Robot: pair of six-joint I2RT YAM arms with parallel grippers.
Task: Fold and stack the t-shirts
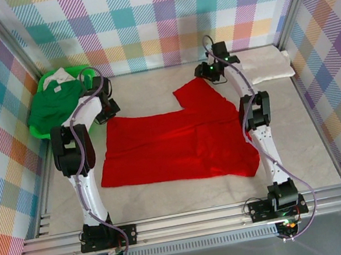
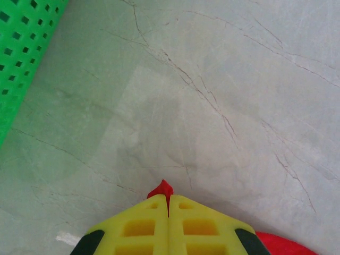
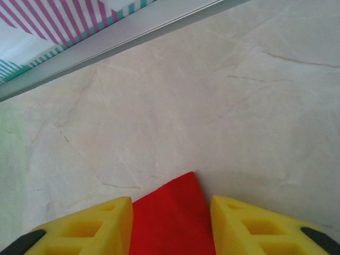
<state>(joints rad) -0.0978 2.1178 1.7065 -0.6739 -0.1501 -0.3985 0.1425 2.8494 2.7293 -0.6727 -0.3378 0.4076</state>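
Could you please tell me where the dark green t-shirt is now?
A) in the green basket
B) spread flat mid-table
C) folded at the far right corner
A: the dark green t-shirt lies bunched in the green basket at the table's far left.

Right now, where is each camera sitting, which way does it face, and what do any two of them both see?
Top camera: above and behind the bases, looking down on the table, left arm, right arm, red t-shirt, green basket.
Left wrist camera: looks along the table, green basket at left; left gripper shut on the red t-shirt.
Right wrist camera: faces a wall rail; right gripper open around a red t-shirt corner.
Shared: both wrist views show the red t-shirt.
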